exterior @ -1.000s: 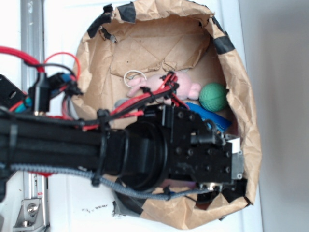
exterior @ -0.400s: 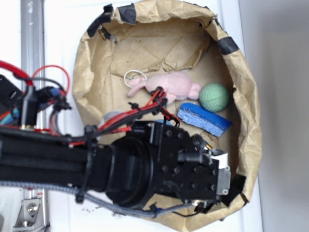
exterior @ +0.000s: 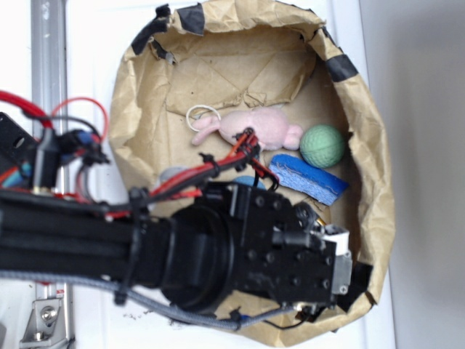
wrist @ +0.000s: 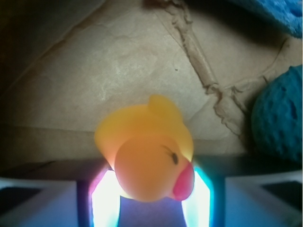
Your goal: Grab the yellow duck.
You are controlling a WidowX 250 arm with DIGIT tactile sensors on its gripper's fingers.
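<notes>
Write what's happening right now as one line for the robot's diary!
end effector: shut on yellow duck | duck: between fingers, above paper bag floor | blue ball: beside

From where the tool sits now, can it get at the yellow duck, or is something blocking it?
Probably yes. In the wrist view the yellow duck already sits between the fingers of the tool, on the brown paper. Nothing lies between them; the blue ball is off to one side.
</notes>
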